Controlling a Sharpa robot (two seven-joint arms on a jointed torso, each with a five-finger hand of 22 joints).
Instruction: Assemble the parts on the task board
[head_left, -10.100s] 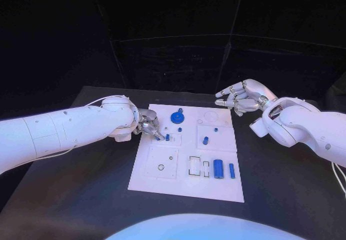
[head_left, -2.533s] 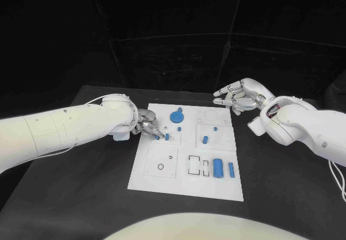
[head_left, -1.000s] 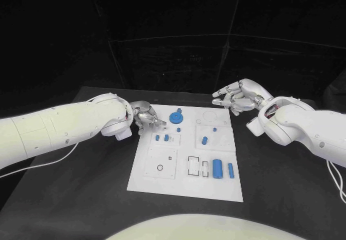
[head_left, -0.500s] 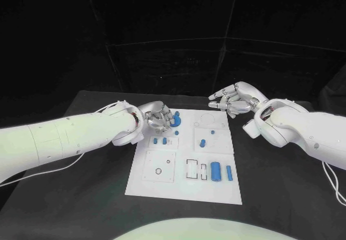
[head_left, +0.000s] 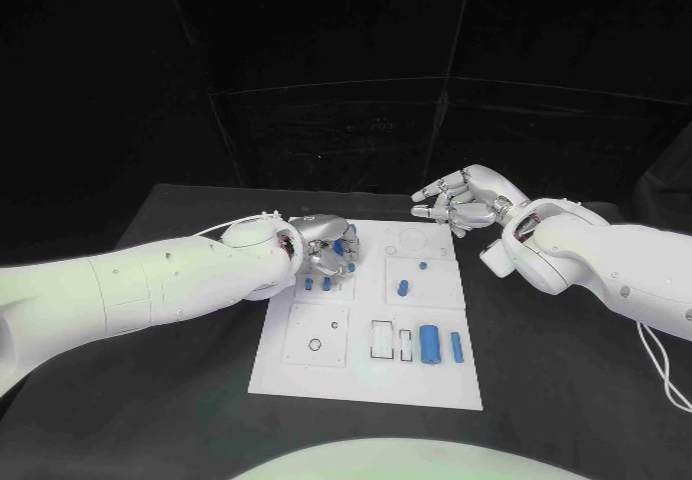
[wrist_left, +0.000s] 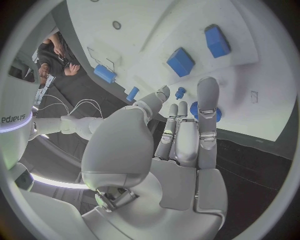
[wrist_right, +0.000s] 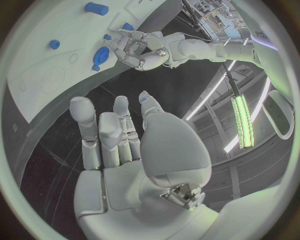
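Left hand (head_left: 326, 247), fingers apart and empty, is held over the task board (head_left: 368, 375)'s far-left parts, seemingly for picking one.

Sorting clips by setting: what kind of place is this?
Probably a robotics lab test cell: a black table with dark screens behind, a white task board holding small blue parts, and two white arms, each ending in a silver robot hand, the left and the right.

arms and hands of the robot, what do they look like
Both arms are smooth, rounded white shells. The left hand and right hand are silver metal with jointed fingers and pale pads. A thin white cable loops beside the left arm, another trails by the right arm.
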